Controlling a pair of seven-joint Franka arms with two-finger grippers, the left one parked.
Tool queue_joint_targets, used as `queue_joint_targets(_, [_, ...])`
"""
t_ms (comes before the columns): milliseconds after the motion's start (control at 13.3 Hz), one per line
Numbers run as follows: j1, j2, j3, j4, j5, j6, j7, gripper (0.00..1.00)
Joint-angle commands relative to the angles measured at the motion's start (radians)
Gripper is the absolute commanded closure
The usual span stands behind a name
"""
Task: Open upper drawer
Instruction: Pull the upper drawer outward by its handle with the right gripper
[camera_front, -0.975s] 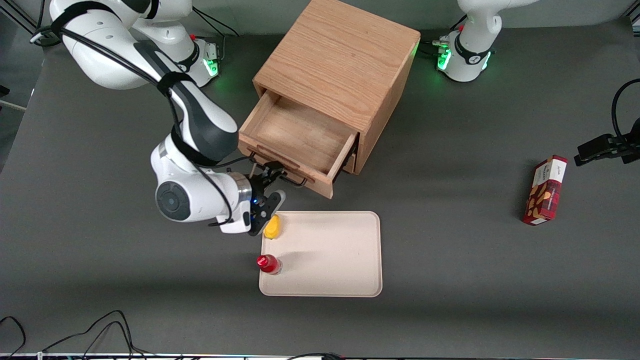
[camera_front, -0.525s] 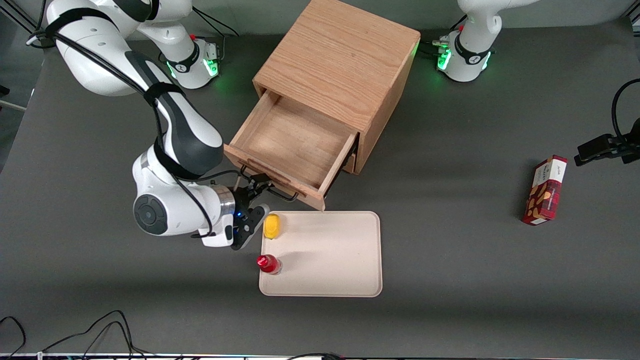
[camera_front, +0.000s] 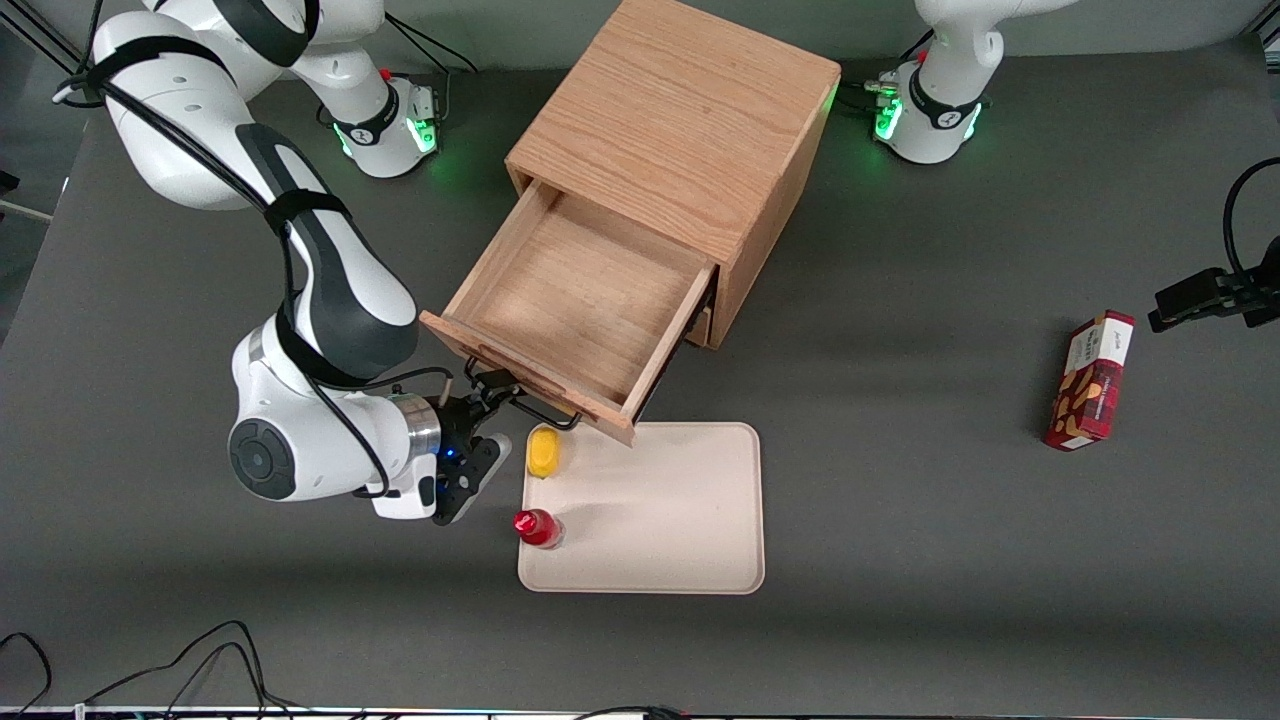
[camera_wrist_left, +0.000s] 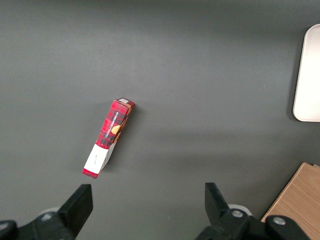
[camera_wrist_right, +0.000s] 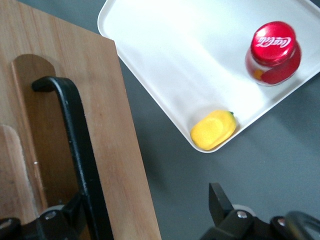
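Note:
The upper drawer (camera_front: 570, 300) of the light oak cabinet (camera_front: 680, 130) stands pulled far out, and its plain wooden box is empty. Its thin black wire handle (camera_front: 520, 400) is on the wood front, nearer the front camera. My right gripper (camera_front: 488, 420) is at that handle. In the right wrist view the gripper (camera_wrist_right: 142, 215) is open. One finger (camera_wrist_right: 62, 217) is hooked in back of the handle (camera_wrist_right: 80, 150), against the drawer front (camera_wrist_right: 110, 125). The other finger (camera_wrist_right: 220, 202) hangs free over the table. Only a corner of the lower drawer (camera_front: 703, 325) shows.
A cream tray (camera_front: 680, 520) lies just in front of the open drawer, with a yellow piece (camera_front: 543, 452) and a red-capped bottle (camera_front: 537, 527) on it near my gripper. A red box (camera_front: 1090, 380) lies toward the parked arm's end of the table.
The upper drawer has slid farther out of the cabinet, toward the front camera. My right gripper has moved the same way with the handle.

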Motion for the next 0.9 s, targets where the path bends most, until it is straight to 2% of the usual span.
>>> queue_joint_targets(0, [0.004,0.062,0.003,0.103,-0.017,-0.032,-0.022,0.00])
queue_joint_targets(375, [0.004,0.099,0.009,0.190,-0.004,-0.057,-0.019,0.00])
queue_joint_targets(600, [0.004,0.035,0.005,0.199,0.000,-0.094,-0.009,0.00])
queue_joint_targets(675, [0.005,-0.016,0.000,0.197,-0.013,-0.094,-0.007,0.00])
queue_joint_targets(825, [0.008,-0.108,0.011,0.188,-0.117,-0.127,-0.008,0.00])
